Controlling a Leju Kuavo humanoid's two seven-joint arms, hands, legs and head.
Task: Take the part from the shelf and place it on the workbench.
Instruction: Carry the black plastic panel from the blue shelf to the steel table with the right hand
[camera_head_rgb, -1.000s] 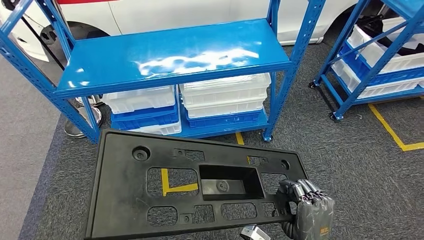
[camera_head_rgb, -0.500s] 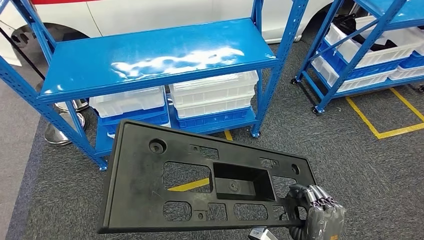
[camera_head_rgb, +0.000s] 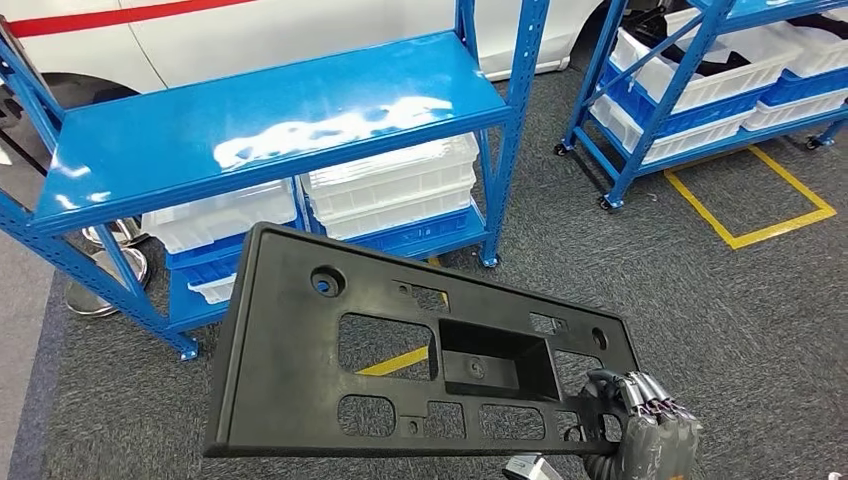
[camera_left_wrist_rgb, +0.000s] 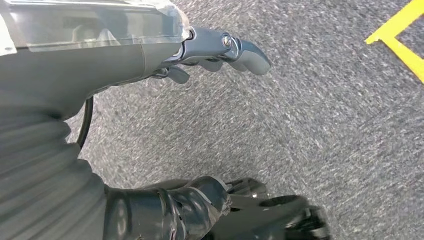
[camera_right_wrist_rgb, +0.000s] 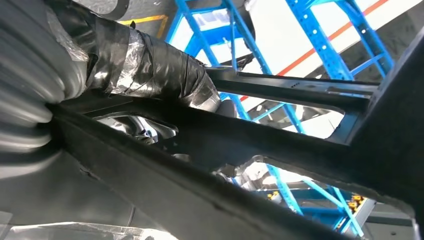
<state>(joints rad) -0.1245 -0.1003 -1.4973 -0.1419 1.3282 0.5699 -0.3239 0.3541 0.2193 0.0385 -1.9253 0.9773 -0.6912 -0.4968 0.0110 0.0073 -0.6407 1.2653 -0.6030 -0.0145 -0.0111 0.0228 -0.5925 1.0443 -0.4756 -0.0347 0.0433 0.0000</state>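
1. Flat black plastic panel with rectangular cut-outs (camera_head_rgb: 400, 360): held in the air over grey carpet floor (camera_head_rgb: 720, 300), near edge low in the head view, left end unsupported.
2. Right hand (camera_head_rgb: 645, 430): fingers clamped on the panel's near right corner.
3. Left hand (camera_left_wrist_rgb: 220, 50): hangs over the carpet, fingers apart, holding nothing.
4. Blue steel shelf (camera_head_rgb: 270, 120): beyond the panel's far edge, top deck bare; white plastic bins (camera_head_rgb: 390, 185) below.
5. Second blue rack (camera_head_rgb: 700, 70): far right; open carpet with yellow floor tape (camera_head_rgb: 750, 200) in front.
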